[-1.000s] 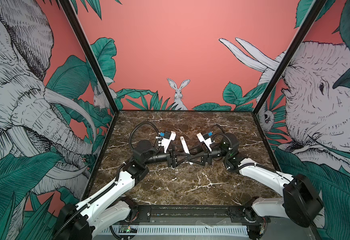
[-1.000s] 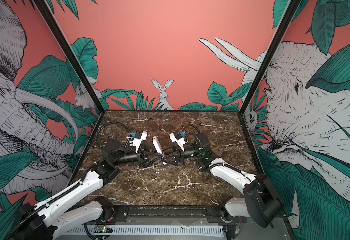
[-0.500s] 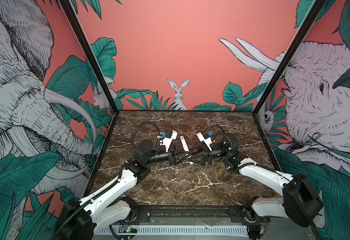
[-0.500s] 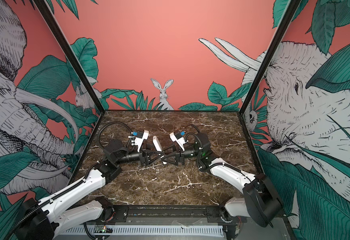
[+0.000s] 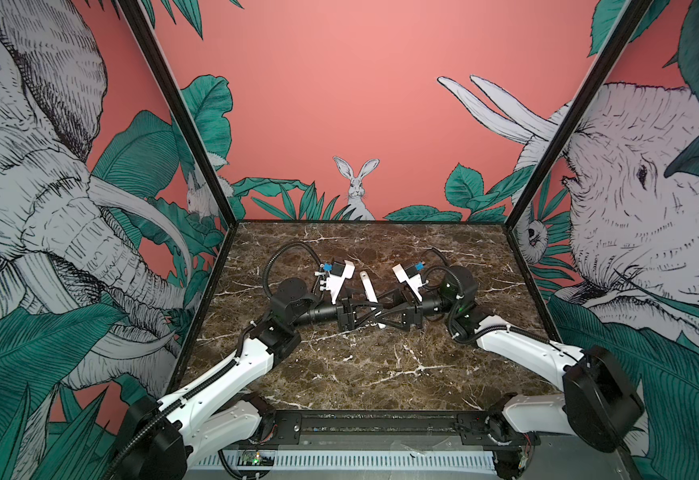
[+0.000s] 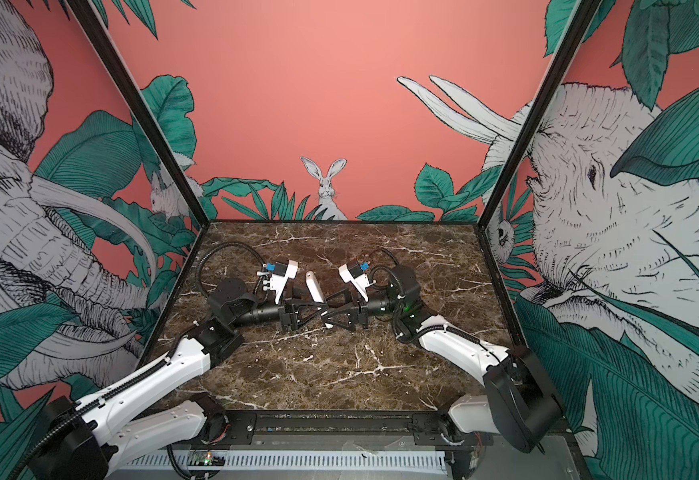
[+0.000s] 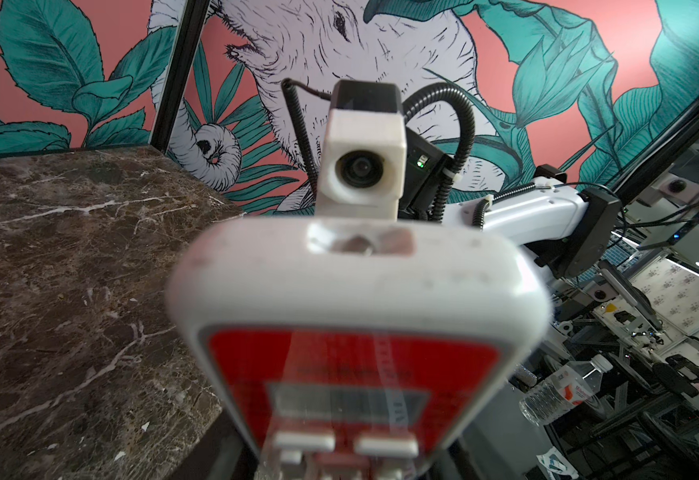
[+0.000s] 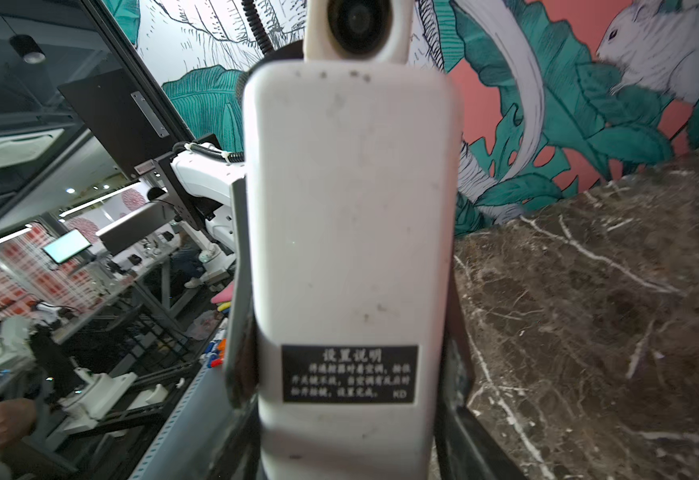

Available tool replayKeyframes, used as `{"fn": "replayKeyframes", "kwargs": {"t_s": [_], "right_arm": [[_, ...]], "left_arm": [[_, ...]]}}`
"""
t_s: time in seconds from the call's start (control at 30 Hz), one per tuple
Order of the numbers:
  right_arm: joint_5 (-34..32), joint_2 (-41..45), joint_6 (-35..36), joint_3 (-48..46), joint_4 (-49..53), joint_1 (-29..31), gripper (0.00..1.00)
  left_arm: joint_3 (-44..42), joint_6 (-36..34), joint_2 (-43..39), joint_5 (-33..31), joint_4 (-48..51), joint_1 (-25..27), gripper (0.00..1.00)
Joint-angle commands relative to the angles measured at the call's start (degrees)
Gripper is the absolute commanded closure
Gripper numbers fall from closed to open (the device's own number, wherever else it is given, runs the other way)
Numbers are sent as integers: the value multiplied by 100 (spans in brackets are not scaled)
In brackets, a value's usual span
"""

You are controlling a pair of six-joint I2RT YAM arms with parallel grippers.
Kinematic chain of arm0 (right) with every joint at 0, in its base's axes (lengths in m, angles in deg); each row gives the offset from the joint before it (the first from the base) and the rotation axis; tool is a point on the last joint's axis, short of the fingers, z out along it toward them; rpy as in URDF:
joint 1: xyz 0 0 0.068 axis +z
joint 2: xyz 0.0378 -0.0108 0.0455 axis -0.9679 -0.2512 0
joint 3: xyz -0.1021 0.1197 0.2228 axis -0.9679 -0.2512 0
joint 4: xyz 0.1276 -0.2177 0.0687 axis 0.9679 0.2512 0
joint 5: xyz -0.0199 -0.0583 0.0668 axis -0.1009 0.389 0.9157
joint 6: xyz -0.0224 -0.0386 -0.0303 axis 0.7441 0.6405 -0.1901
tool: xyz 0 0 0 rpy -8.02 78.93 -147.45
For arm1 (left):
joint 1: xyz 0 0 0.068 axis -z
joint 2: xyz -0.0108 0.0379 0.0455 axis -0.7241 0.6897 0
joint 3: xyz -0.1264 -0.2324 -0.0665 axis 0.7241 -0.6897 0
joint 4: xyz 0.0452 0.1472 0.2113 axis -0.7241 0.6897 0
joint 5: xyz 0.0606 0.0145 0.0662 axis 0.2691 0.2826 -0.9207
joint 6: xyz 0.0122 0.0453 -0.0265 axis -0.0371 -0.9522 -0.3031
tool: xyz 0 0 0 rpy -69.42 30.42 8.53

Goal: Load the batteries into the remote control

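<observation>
The remote control [image 5: 368,286] [image 6: 314,286] stands tilted above the middle of the marble table, its lower end between both grippers. My left gripper [image 5: 370,313] [image 6: 318,313] reaches in from the left and is shut on the remote's lower end. The left wrist view is filled by the remote's [image 7: 356,291] red front, grey display and white buttons. My right gripper [image 5: 387,318] [image 6: 335,316] comes from the right. Its fingers [image 8: 240,324] stand close along both sides of the remote's [image 8: 352,228] white back with the dark label. Whether they press on it I cannot tell. The batteries are out of view.
The dark marble table [image 5: 360,374] is boxed in by painted walls at the back and on both sides. Black cables [image 5: 281,257] loop behind the left wrist. A black rail [image 5: 364,419] runs along the front edge.
My left gripper has slid a little to the right and closed in on the remote's lower end. The remote and the right arm stay about where they were.
</observation>
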Motion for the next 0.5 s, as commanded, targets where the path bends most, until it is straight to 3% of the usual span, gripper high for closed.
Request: {"fn": "replayKeyframes", "kwargs": {"t_s": [0.0, 0.23, 0.47], "right_arm": [[-216, 81, 472, 90, 441, -20, 26], [-1292, 549, 1927, 284, 2793, -29, 14], [-2549, 1047, 2595, 110, 3633, -33, 11]], "left_arm": [[183, -220, -115, -199, 458, 30, 79], [593, -965, -337, -1231, 2405, 30, 81], [897, -1224, -198, -1862, 3703, 21, 85]]}}
